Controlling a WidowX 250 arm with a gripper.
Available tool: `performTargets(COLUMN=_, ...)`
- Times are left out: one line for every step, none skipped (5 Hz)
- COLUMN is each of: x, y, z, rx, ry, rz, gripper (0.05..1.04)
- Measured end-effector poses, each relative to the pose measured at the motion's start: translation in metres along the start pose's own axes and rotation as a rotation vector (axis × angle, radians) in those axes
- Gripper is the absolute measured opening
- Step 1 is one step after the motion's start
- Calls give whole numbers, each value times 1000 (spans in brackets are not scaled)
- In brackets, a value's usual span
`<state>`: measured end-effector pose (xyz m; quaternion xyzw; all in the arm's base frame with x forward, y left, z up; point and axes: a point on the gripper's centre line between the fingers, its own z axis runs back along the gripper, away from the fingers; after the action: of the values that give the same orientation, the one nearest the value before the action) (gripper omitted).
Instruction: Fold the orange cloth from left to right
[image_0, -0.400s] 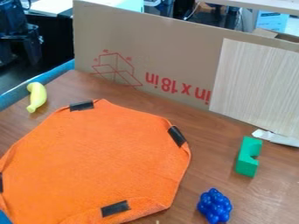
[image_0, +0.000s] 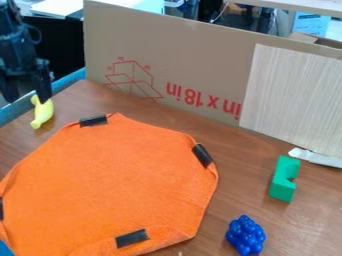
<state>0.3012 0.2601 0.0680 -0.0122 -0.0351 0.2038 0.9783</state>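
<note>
In the camera view, the arm comes in at ten o'clock, and the black gripper (image_0: 27, 94) is between nine and ten, its two fingers spread apart with nothing between them. One finger overlaps the upper end of the yellow banana (image_0: 43, 112) in view; whether they touch, I cannot tell. The banana lies on the brown table (image_0: 220, 200) between nine and ten, just outside the orange cloth (image_0: 110, 180). The cloth spreads around seven, with black tape (image_0: 93, 121) on its edge. The blue grapes (image_0: 245, 236) sit at five, the green block (image_0: 283, 186) at four. Cardboard (image_0: 180, 55) stands upright at twelve, with a pale board (image_0: 290, 95) against it between two and three.
</note>
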Motion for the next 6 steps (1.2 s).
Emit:
performTargets(x=-23, y=-5, z=-11, rx=27, ry=2, rz=1, gripper=1000)
performTargets(x=-50, y=-22, z=-18, rx=23, ry=-28, rz=-10, gripper=1000)
performTargets(x=-79, y=-38, z=-21, rx=20, ry=-72, rz=-17, gripper=1000)
performTargets(x=-104, y=-50, z=-24, rx=27, ry=-101, rz=17, gripper=1000)
performTargets(x=-123, y=-50, z=-28, rx=67, ry=-78, rz=56, gripper=1000)
performTargets(x=-132, y=-42, z=-31, rx=112, ry=-69, rz=58, gripper=1000)
